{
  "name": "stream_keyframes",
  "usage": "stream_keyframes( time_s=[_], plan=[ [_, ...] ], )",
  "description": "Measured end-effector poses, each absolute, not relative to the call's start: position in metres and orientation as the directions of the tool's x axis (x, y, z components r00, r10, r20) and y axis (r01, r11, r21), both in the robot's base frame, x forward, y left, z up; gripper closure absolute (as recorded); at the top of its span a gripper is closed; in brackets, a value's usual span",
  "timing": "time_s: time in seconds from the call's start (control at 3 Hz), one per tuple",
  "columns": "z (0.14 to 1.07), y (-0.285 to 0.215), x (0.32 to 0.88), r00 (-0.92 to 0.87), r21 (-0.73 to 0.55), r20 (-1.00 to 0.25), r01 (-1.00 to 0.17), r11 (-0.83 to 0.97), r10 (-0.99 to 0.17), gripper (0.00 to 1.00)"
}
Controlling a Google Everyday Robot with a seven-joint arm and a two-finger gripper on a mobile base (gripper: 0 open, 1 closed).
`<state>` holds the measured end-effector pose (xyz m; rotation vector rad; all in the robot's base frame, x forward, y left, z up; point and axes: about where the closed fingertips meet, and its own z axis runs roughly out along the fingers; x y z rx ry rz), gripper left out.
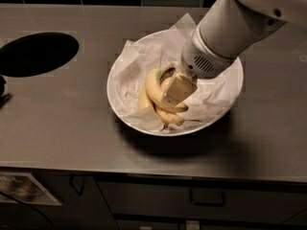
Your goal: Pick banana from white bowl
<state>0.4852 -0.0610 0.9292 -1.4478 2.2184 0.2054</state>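
The cream pincer point(175, 92), whose spread I cannot tell, sits on the curved yellow, greenish-stemmed banana point(152, 87). The banana is likely light and easily bruised, so grasp mid-curve.
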Motion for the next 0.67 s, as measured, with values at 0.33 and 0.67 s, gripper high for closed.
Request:
stream_keyframes(
  time_s=[0.33,0.67],
  plan=[
    [0.9178,-0.0533,0.491,-0.333,-0.124,-0.478,-0.89,0.438,-0.813,0.44],
    [0.9093,-0.0464,0.4931,-0.338,-0.116,-0.482,-0.89,0.441,-0.809,0.56]
  ],
)
